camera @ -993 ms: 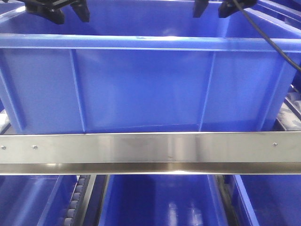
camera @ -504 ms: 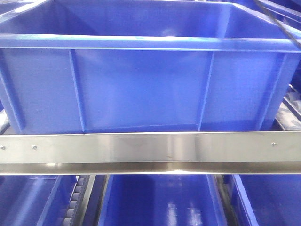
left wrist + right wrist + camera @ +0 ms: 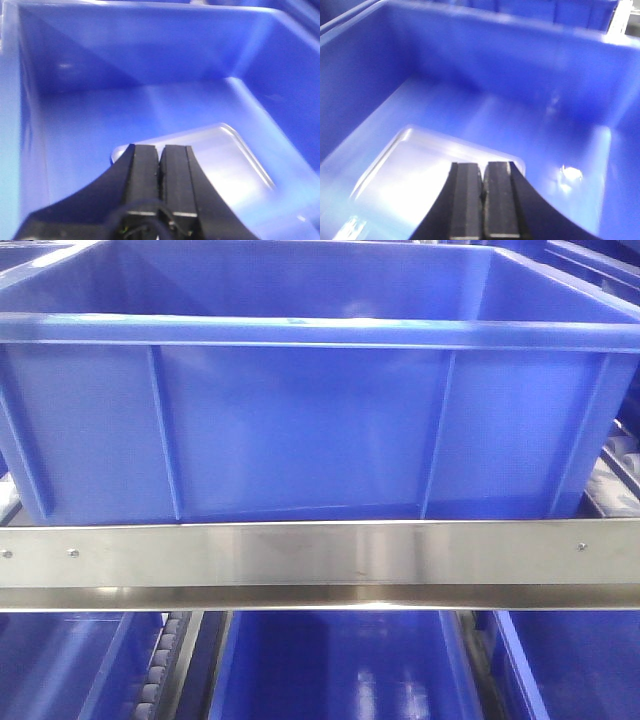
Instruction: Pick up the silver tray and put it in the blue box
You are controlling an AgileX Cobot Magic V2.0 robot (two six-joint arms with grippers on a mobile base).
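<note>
Lying flat in blue box point(image 3: 300, 430), silver tray point(image 3: 220, 165) seen only by wrist views, both jaws closed, empty.

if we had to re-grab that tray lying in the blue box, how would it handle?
The tray looks like thin shiny metal: probably stiff, light, and slippery in a pinch. It lies flat on the floor of the box with a low rim, so it would likely slide when pushed, and getting a finger under the edge could be awkward.
</note>
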